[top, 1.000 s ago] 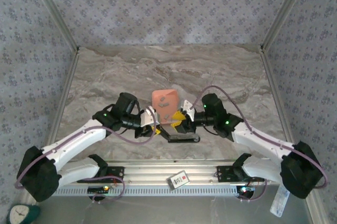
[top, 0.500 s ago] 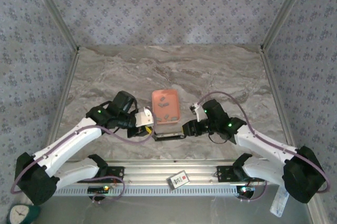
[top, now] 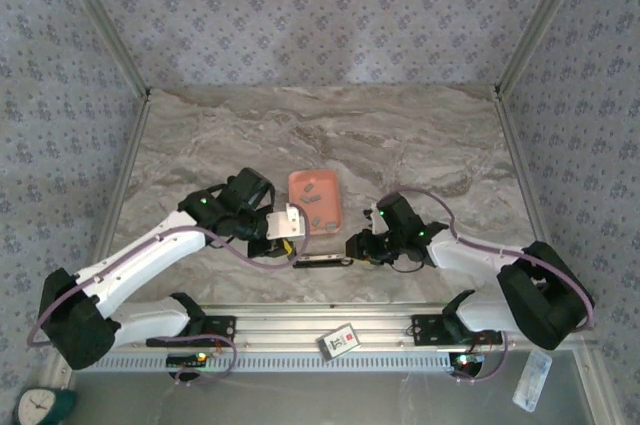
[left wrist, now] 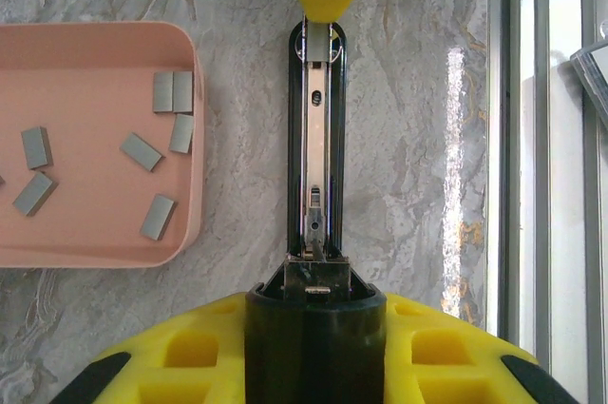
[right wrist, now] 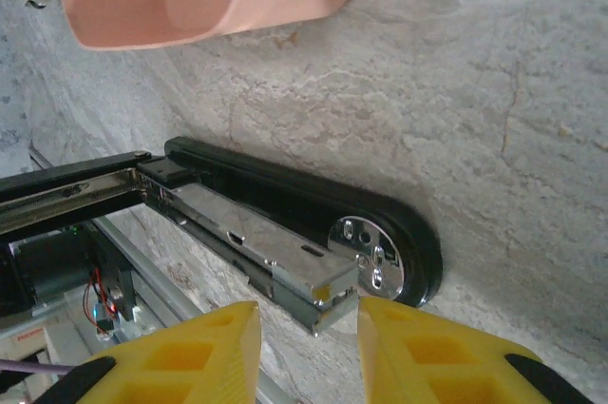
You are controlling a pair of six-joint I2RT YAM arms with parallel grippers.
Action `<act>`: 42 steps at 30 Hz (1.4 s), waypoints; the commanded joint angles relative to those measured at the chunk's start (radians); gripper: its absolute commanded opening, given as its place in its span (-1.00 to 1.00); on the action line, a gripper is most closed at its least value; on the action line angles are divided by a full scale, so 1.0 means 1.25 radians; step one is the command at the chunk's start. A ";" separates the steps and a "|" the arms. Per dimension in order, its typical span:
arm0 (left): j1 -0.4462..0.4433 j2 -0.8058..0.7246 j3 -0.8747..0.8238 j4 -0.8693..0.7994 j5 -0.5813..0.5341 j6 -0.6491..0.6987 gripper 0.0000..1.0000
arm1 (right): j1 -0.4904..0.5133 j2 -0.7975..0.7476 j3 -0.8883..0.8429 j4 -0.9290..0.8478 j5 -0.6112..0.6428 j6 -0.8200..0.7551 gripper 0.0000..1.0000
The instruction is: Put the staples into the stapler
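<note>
Salmon tray [top: 298,209] on marble tabletop [top: 420,135], patterned walls [top: 320,15], teal clock [top: 40,408] at near-left corner

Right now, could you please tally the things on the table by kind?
Staple strips: 7 showing in the left wrist view, where the tray's left side is cut off
Tray: 1
Stapler: 1
Total: 9
</note>
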 commanded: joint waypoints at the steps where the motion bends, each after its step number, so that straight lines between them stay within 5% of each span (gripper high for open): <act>1: -0.011 0.014 0.029 -0.002 0.004 0.021 -0.93 | -0.006 0.015 -0.008 0.048 -0.017 0.046 -0.35; 20: -0.047 0.088 0.063 0.123 0.035 -0.078 -0.94 | -0.002 0.102 -0.007 0.066 -0.013 0.030 -0.60; 42: -0.186 0.384 0.150 0.327 0.001 -0.198 -1.00 | -0.003 0.107 -0.090 0.259 -0.026 0.089 -0.64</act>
